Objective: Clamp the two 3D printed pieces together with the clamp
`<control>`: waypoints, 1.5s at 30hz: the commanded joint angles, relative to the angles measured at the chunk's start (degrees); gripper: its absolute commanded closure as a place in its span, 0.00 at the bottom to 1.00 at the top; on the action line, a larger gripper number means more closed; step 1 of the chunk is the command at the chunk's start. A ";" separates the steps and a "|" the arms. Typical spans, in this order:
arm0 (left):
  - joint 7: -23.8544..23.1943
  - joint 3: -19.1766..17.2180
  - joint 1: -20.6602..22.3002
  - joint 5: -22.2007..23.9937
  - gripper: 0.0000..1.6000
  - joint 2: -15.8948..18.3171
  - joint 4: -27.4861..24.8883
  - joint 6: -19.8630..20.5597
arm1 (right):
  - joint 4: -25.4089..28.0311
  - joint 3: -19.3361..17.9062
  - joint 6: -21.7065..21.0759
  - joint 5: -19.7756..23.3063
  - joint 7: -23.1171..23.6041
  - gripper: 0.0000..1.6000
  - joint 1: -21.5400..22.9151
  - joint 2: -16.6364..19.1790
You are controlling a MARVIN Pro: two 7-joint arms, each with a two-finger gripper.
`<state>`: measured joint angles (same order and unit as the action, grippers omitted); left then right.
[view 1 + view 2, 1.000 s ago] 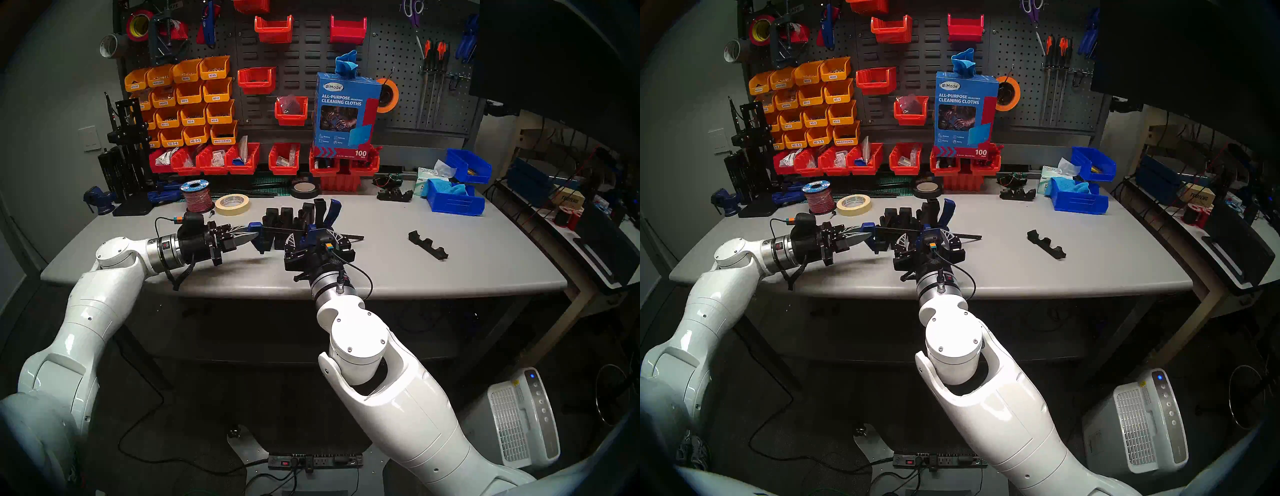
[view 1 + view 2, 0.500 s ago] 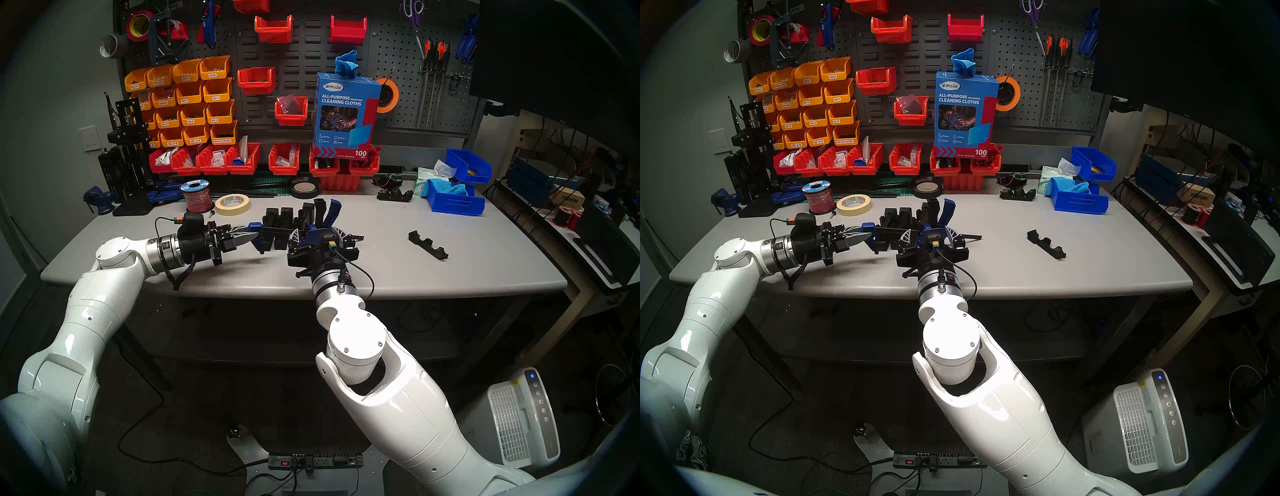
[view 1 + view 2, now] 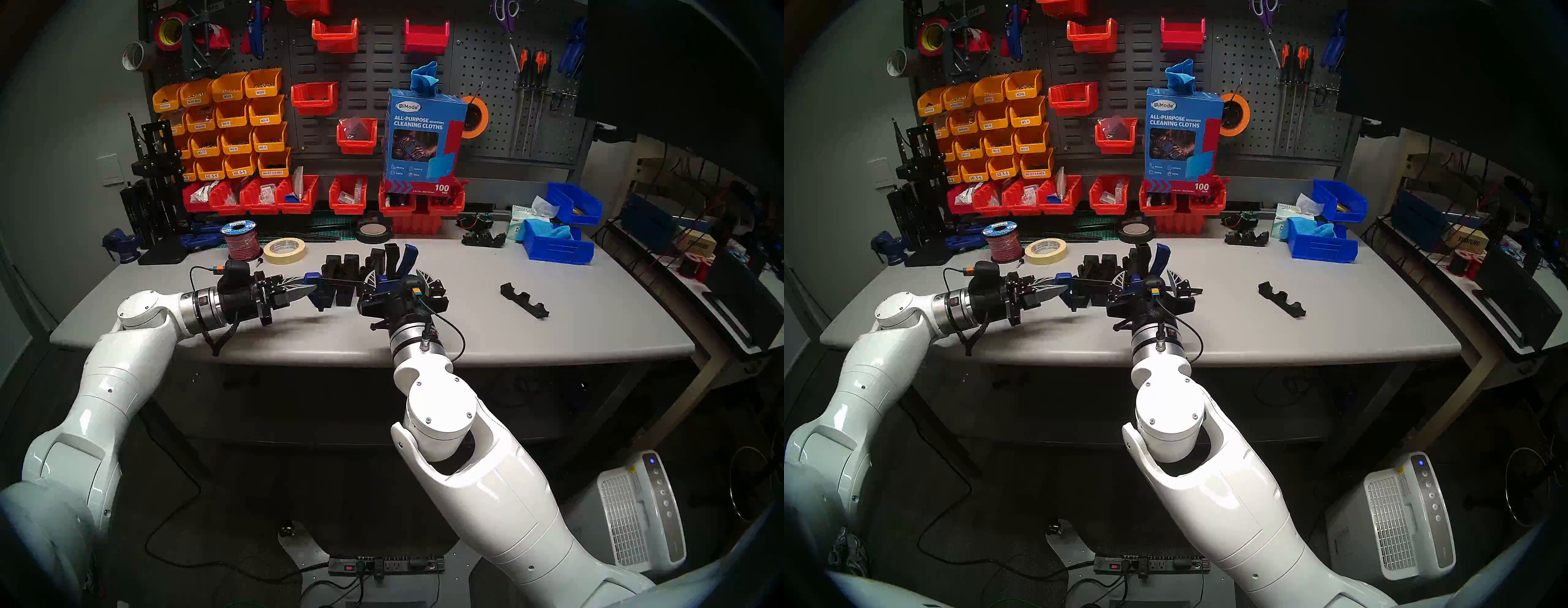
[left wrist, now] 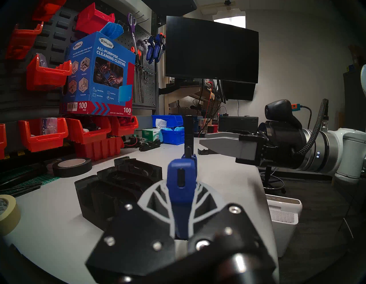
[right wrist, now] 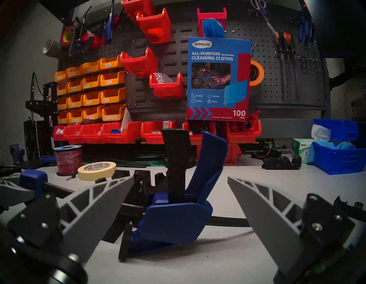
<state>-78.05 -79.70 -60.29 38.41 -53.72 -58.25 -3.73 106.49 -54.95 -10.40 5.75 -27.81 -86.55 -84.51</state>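
The left gripper (image 4: 181, 200) pinches the clamp (image 5: 174, 214) steady while the right gripper (image 5: 180, 200), spread wide, flanks its trigger handle (image 5: 210, 158) for squeezing.

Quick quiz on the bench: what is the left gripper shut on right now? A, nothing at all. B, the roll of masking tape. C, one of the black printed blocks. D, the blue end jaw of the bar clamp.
D: in the left wrist view the left gripper has its grey fingers closed around the blue end jaw of the clamp, beside the black printed blocks.
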 commanded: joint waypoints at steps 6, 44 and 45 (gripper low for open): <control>-0.13 -1.41 2.05 1.23 1.00 0.11 -1.23 0.08 | -0.08 -1.94 2.74 2.84 4.66 0.00 4.01 -0.16; -0.20 -1.58 2.02 1.17 1.00 0.03 -1.25 0.16 | -4.53 -2.56 4.49 4.88 6.13 0.00 3.84 -1.47; -0.20 -1.58 2.02 1.16 1.00 0.02 -1.25 0.16 | -5.10 -2.48 4.61 4.96 6.27 0.00 4.15 -1.68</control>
<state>-78.10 -79.90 -60.31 38.30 -53.81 -58.25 -3.68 101.25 -57.49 -7.03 10.88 -21.99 -84.51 -85.20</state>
